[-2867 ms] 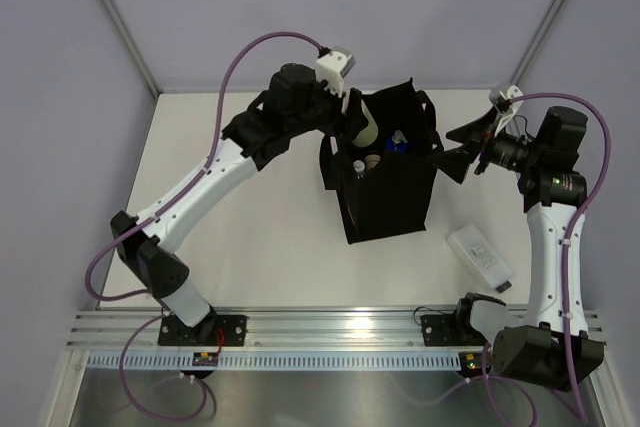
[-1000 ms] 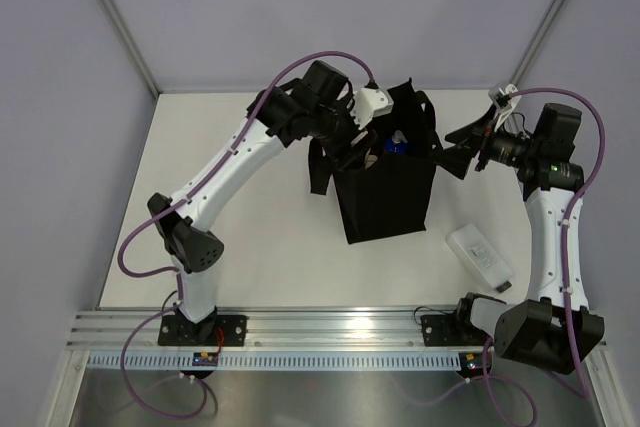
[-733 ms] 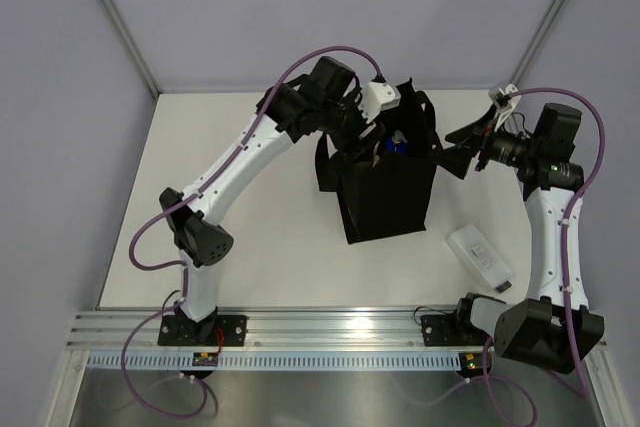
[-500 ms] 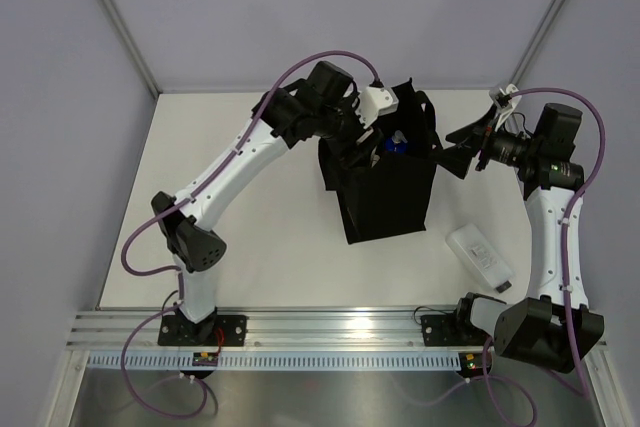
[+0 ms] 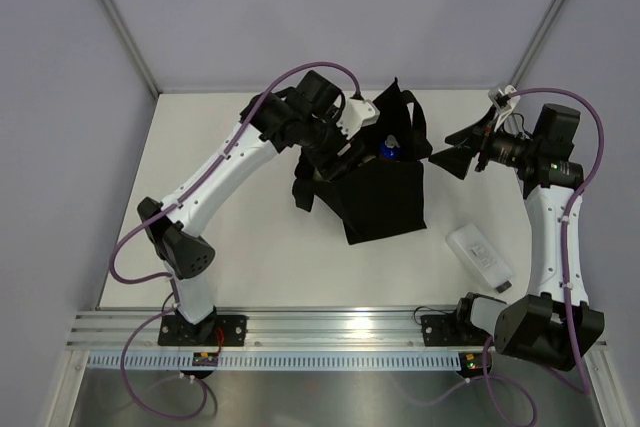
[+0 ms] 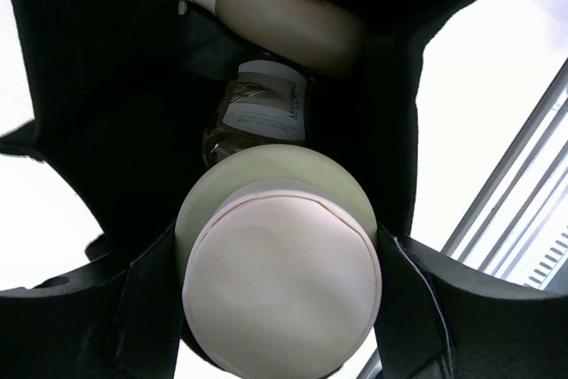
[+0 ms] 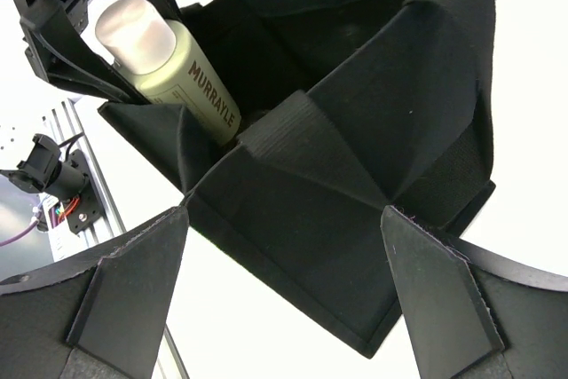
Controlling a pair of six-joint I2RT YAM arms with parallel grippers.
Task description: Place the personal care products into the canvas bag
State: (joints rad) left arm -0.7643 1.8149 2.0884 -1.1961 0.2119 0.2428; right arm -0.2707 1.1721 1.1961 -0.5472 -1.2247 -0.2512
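Note:
The black canvas bag (image 5: 385, 202) stands mid-table, leaning left, and it also shows in the right wrist view (image 7: 355, 130). My left gripper (image 5: 350, 152) is at the bag's mouth, shut on the pale cream bottle (image 6: 280, 277) with a white cap. That bottle shows tilted in the right wrist view (image 7: 177, 68). Inside the bag lie a clear labelled bottle (image 6: 259, 113), a beige white-capped bottle (image 6: 284, 17) and a blue-capped bottle (image 5: 388, 150). My right gripper (image 5: 452, 155) is open and empty just right of the bag. The flat white bottle (image 5: 482, 255) lies on the table.
The table's right wall post runs close behind the right arm (image 5: 548, 197). An aluminium rail (image 5: 330, 322) crosses the near edge. The bag's loop handle (image 5: 305, 187) hangs out to the left.
The left gripper has carried the pale cream bottle down into the bag's mouth. The bag has been dragged and tipped leftward. The right arm has not moved.

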